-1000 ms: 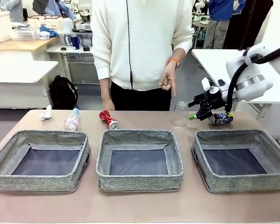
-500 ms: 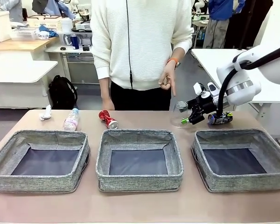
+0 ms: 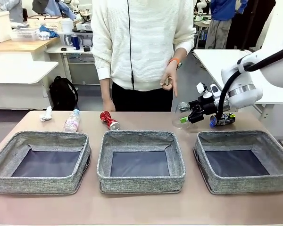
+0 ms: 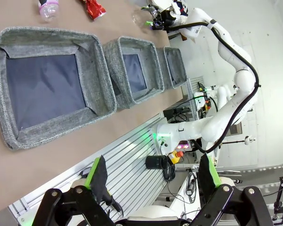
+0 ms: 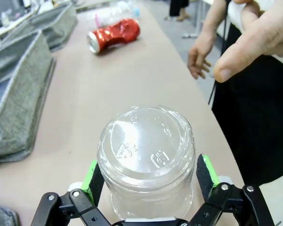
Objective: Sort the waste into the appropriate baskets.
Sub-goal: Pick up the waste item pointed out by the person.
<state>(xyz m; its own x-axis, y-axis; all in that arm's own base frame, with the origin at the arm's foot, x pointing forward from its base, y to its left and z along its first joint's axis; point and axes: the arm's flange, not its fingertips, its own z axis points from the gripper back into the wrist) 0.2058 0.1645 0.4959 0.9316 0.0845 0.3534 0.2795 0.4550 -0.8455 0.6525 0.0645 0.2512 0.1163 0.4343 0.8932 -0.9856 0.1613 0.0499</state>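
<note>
1. Since a second ago our right gripper point(image 3: 188, 117) has moved slightly down and closer in on the clear cup point(image 3: 180, 121). The cup stood upside down then and still does, its closed end up.
2. The right gripper's jaws are spread wide with the cup between them and a green pad close along each wall. We cannot tell whether the pads touch it.
3. The cup rests on the table point(image 3: 141, 207), beyond the gap between the middle basket point(image 3: 139, 136) and the right basket point(image 3: 245, 136).
4. The black can lies just beside our right wrist, near the right basket's far rim.
5. A person's hand point(image 3: 170, 77) hangs above and behind the cup, close to the gripper's path.
6. The red can point(image 3: 109, 120), a small bottle point(image 3: 72, 120) and crumpled white paper point(image 3: 47, 114) lie along the far edge, beyond the left basket point(image 3: 19, 141) and the middle one.
7. Our left gripper point(image 4: 152, 165) hangs released and empty off the table's near side.
</note>
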